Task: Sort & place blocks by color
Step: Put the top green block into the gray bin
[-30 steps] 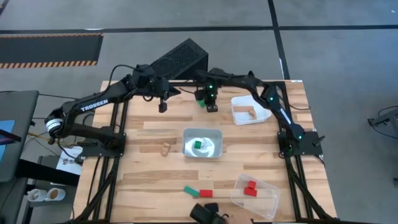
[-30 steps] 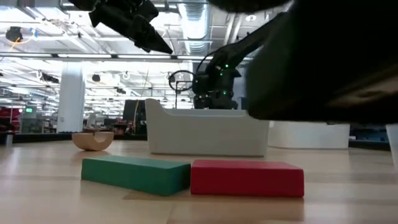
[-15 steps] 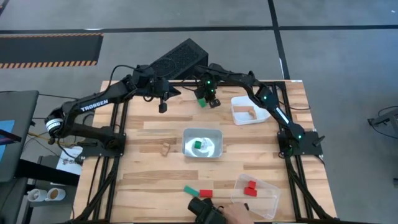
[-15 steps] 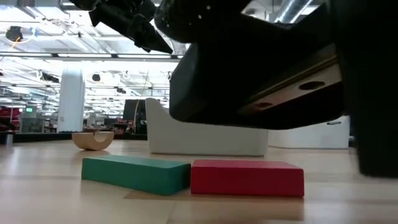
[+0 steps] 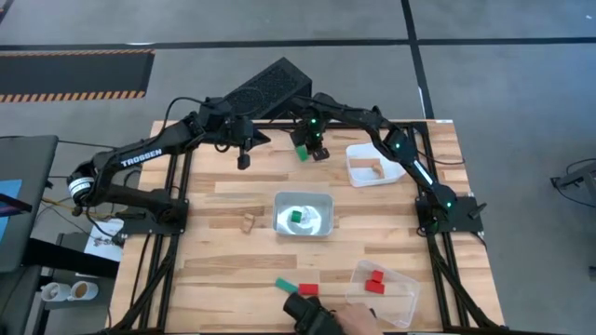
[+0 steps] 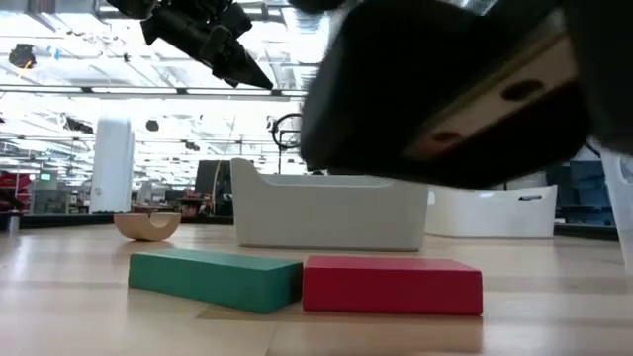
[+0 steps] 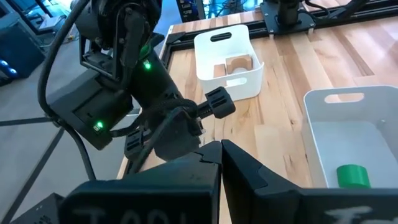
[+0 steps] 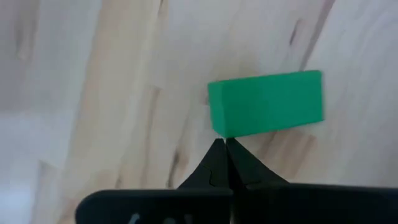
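Note:
A green block [image 5: 301, 152] [image 8: 267, 102] lies flat on the table near the far edge. My right gripper [image 5: 318, 154] [image 8: 222, 144] is shut, with its tips at one long side of this block. My left gripper [image 5: 244, 160] [image 7: 221, 149] is shut and hangs above the table to the left of it, touching nothing. A flat green block [image 6: 216, 277] [image 5: 284, 286] and a red block [image 6: 393, 285] [image 5: 307, 289] lie side by side near the near edge. A wooden arch block [image 5: 248, 221] [image 6: 148, 222] rests on the table left of the centre tray. My right gripper's shut fingertips [image 8: 219, 149] stand at the green block's long side [image 8: 231, 132], coming from above; the block lies flat on the table. I cannot tell whether the tips touch it.
The centre tray [image 5: 321, 200] holds a green block [image 5: 296, 217]. A white tray [image 5: 358, 154] at far right holds wooden blocks [image 5: 372, 168]. A clear tray [image 5: 405, 296] at near right holds red blocks [image 5: 374, 282]. A person's hand [image 5: 352, 321] with a dark object [image 5: 312, 316] [image 6: 465, 89] is at the near edge.
My right gripper has moved a little toward the far edge and now stands beside the green block. A person's hand with a dark object has come in over the near edge, and it now fills much of the low view.

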